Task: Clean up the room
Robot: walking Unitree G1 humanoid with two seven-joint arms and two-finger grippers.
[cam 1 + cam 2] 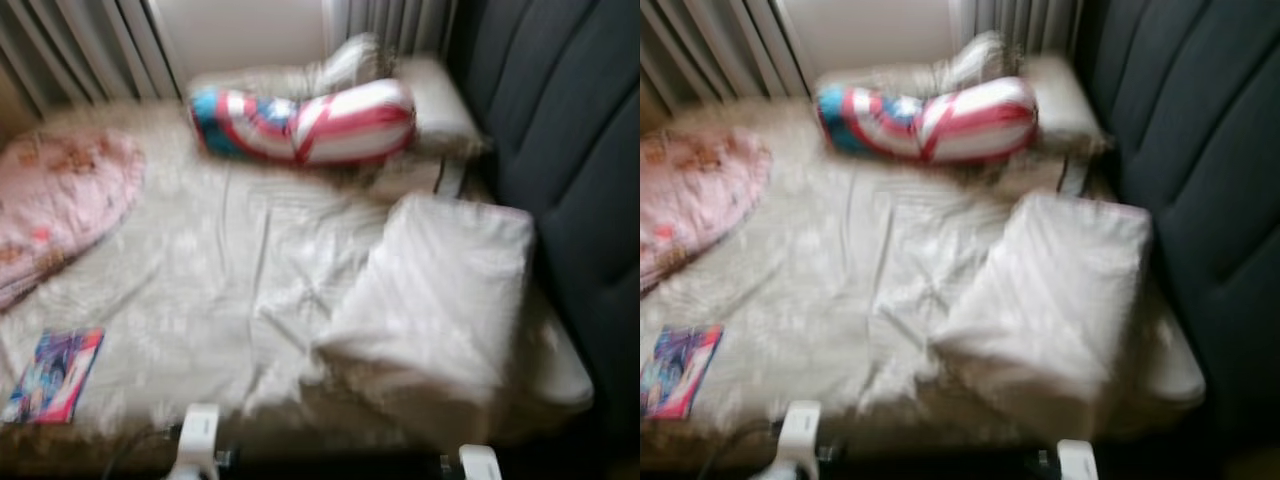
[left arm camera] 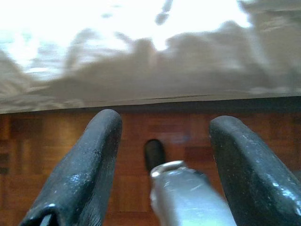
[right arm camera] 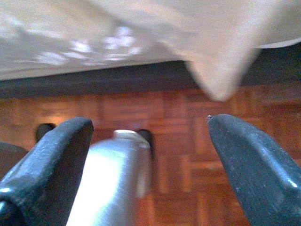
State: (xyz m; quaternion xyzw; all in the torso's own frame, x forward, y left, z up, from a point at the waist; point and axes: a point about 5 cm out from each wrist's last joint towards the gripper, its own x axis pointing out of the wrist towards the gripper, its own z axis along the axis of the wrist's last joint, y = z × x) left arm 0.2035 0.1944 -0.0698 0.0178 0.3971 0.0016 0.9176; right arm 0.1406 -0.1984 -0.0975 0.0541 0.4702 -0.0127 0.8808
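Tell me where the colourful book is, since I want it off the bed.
In the eye views the book lies flat at the bed's near left corner, towards the robot's left, below the pink blanket.

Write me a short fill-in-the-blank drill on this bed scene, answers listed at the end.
1. The striped bolster pillow is red, white and ____.
2. The colourful book lies near the bed's ____ corner on the robot's left.
3. The crumpled blanket on the robot's left is ____.
4. Both wrist views show open fingers above a ____ parquet floor.

Answers: blue; front; pink; wooden
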